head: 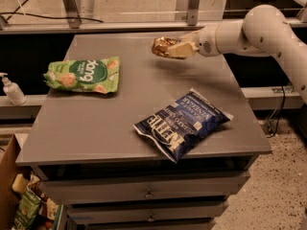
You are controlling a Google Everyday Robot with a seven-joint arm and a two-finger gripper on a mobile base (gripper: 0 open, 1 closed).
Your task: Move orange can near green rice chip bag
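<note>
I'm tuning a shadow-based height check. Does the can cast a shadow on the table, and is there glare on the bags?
Camera view: dim, warm light; a faint shadow lies on the table below the orange can, which the gripper holds over the far side; the blue bag glints along its creases, the green bag hardly.

Above the far side of the matt grey table [110, 128], a smooth cream plastic gripper [174, 50] clasps the shiny orange-brown metal can [159, 45]; the crinkly light green bag [84, 74] and dark blue bag [181, 123] look glossy.
</note>
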